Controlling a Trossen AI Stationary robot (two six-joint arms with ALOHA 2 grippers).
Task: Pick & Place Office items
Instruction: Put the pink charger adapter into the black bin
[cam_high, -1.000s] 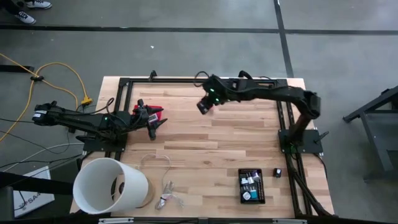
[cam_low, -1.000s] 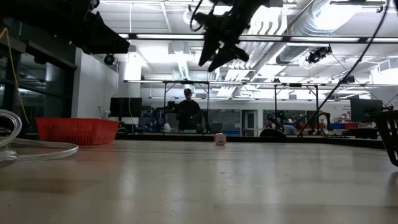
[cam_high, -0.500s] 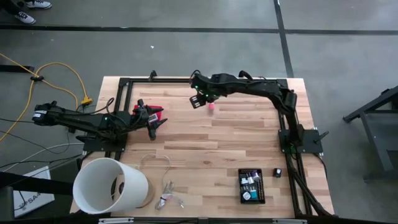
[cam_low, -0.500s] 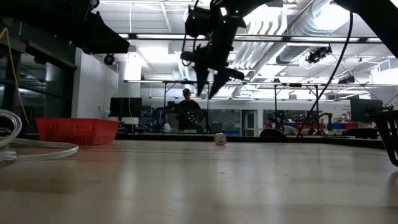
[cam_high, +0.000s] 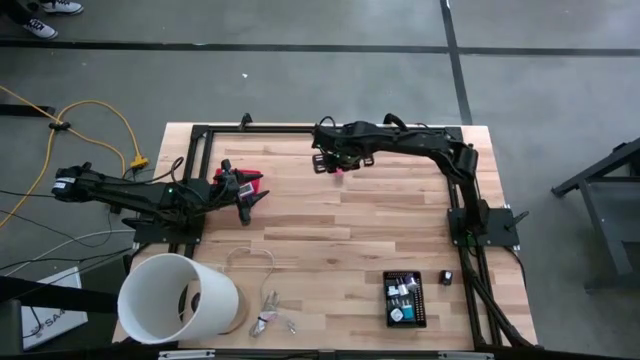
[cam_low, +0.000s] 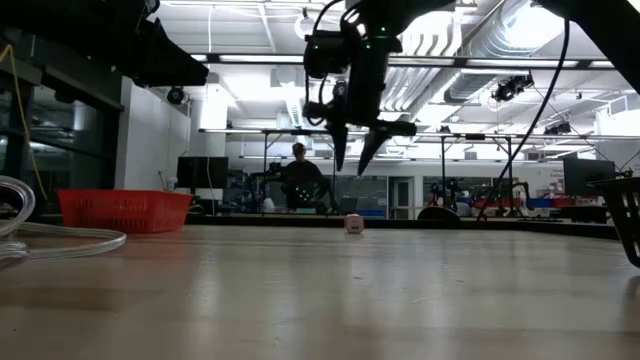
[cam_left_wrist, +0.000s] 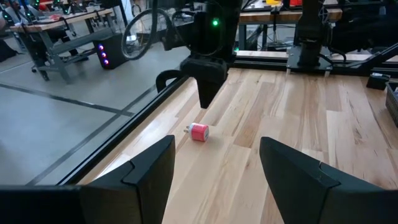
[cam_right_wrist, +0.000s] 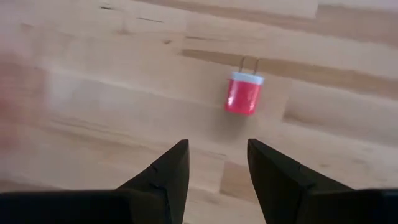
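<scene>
One pink plug-shaped piece (cam_right_wrist: 243, 93) is my target, and I take it as my landmark: it lies on its side on the bare wood by the far edge of the table (cam_high: 330, 240), with two thin prongs sticking out of its pale end. Nearest me, well away from it, a dark tray (cam_high: 405, 298) holds several small items, with a small black piece (cam_high: 446, 278) just beside it. The white tub (cam_high: 180, 297) and the wire loop (cam_high: 250, 255) also sit well short of the pink piece.

My left gripper (cam_high: 246, 203) waits off to one side, jaws spread and empty. My right gripper (cam_right_wrist: 214, 158) hangs above the pink piece, jaws apart with nothing between them.

I judge the risk is in the descent: the piece sits slightly off the jaw gap, so a fingertip could land on it and roll it towards the frame rail (cam_left_wrist: 134, 118), or the prongs could snag.
</scene>
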